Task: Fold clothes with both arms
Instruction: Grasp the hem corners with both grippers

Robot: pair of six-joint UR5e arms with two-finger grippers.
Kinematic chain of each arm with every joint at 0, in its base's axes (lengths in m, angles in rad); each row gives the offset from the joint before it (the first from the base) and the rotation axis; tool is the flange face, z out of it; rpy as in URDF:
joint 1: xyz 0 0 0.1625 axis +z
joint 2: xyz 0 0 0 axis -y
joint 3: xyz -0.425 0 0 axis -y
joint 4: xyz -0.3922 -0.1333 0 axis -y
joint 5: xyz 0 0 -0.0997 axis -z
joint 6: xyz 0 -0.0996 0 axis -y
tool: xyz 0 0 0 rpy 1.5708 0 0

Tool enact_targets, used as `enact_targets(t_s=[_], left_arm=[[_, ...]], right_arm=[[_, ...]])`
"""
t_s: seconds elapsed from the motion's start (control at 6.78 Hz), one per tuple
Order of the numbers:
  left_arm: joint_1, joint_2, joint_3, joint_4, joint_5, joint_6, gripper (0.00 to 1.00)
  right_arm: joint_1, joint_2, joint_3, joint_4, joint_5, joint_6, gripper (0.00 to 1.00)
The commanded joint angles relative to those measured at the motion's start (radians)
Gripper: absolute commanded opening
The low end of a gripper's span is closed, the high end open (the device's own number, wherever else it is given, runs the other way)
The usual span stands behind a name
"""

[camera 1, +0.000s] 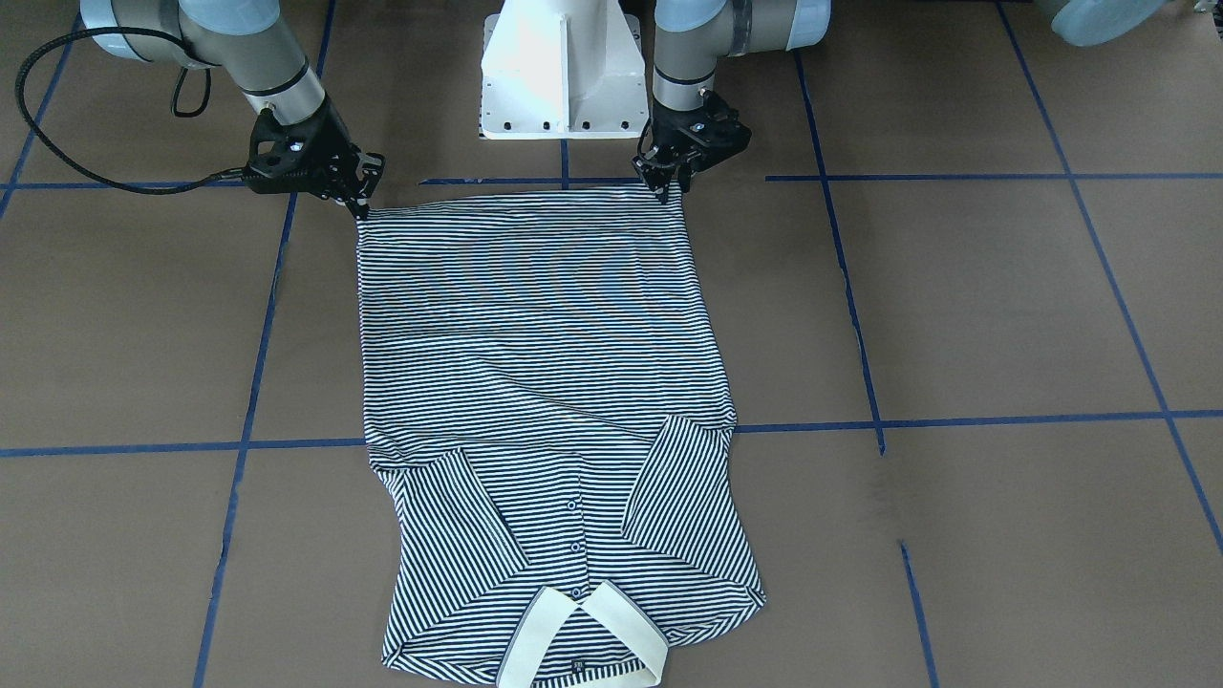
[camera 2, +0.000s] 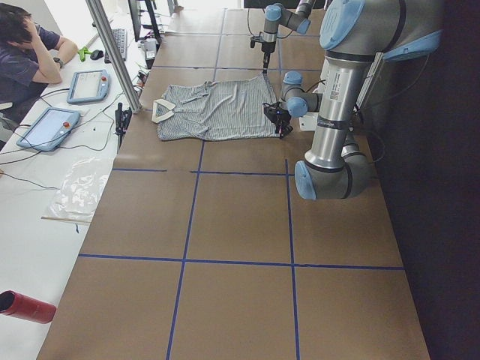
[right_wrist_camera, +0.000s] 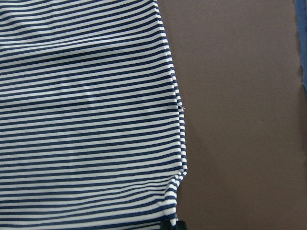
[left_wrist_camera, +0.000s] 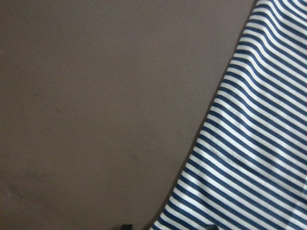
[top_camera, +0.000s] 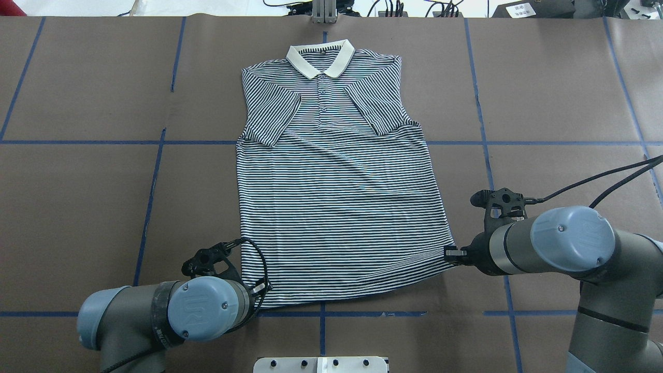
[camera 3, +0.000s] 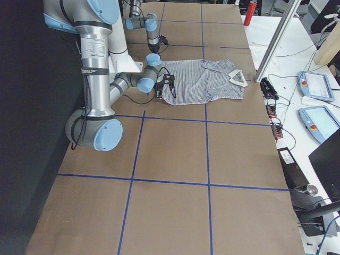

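Two black two-finger grippers sit at the hem corners of the navy-and-white striped polo shirt [top_camera: 336, 171], which lies flat, front up, sleeves folded in, cream collar [top_camera: 321, 58] far from the robot, on the brown counter [top_camera: 83, 181]. Left gripper [top_camera: 260, 291] at the left hem corner, right gripper [top_camera: 451, 255] at the right; the right jaws look pinched on fabric, the left still closing, likely to lift the hem toward the collar. Blue tape lines [top_camera: 155, 171] cross the counter, and nothing blocks the fold path.

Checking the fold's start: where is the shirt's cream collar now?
In the overhead view the collar lies at the table's far edge, centre, opposite the hem where the left gripper and right gripper sit.
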Motion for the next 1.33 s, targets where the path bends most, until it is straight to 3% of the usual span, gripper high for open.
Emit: enact_targets(t_s=[0.0, 0.29, 0.59, 0.74, 1.03, 1.18], left_arm=[[0.0, -0.003, -0.002, 0.0, -0.002, 0.003, 0.0], [-0.001, -0.003, -0.039, 0.0, -0.01, 0.01, 0.0], [-0.007, 0.034, -0.152, 0.015, -0.008, 0.019, 0.0], [-0.009, 0.083, -0.23, 0.037, -0.01, 0.059, 0.0], [-0.006, 0.137, -0.386, 0.116, -0.06, 0.137, 0.0], [0.014, 0.154, -0.43, 0.136, -0.072, 0.166, 0.0]], right_arm=[[0.003, 0.0, 0.001, 0.0, 0.001, 0.0, 0.0], [0.019, -0.002, 0.003, 0.0, 0.018, 0.0, 0.0], [0.046, -0.01, 0.026, -0.002, 0.099, 0.0, 0.0], [0.046, -0.083, 0.09, 0.0, 0.115, 0.002, 0.0], [0.005, -0.099, 0.15, 0.0, 0.153, 0.014, 0.0], [-0.001, -0.126, 0.185, 0.0, 0.238, 0.015, 0.0]])
